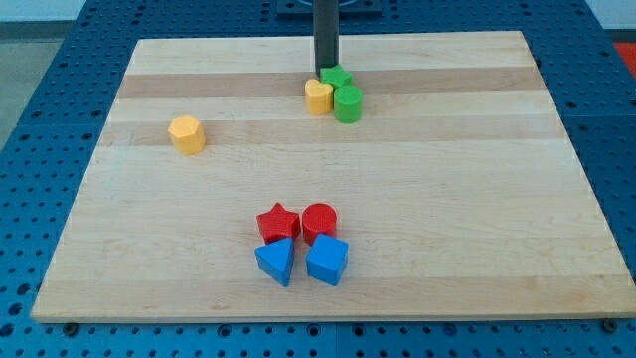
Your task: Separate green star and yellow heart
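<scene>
Item: my tip [326, 70], no jaws fitted, at 12 o'clock of green star [336, 78], touching yellow heart [318, 96]. Advice: wedge between, push heart toward 7 o'clock.

**Crowded top centre, open lanes across the middle**

My tip [326, 69] stands at the top centre of the board [447, 199], right at the upper edge of a tight cluster: green star [336, 78], yellow heart [318, 96] and green cylinder [348, 103], all touching or nearly so, with no gap between them to pass through. The yellow hexagon [186, 133] sits alone in the upper left. At lower centre, red star [278, 223], red cylinder [319, 222], blue triangle [276, 261] and blue cube [327, 261] form a packed block. A wide bare band runs across the middle, and the whole right side is free.
</scene>
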Controlling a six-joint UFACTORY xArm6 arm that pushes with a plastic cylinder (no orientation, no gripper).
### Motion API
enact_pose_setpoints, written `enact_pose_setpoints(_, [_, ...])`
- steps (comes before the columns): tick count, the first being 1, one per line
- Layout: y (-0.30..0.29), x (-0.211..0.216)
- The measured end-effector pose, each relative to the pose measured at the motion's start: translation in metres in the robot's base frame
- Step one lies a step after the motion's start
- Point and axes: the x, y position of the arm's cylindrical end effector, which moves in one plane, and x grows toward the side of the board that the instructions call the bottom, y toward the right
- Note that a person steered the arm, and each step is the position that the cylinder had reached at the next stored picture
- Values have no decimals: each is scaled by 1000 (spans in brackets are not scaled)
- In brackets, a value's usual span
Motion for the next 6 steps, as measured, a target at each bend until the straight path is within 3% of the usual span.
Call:
enact_pose_setpoints(2, [11, 52])
enact_pose_setpoints(6, [-27, 90])
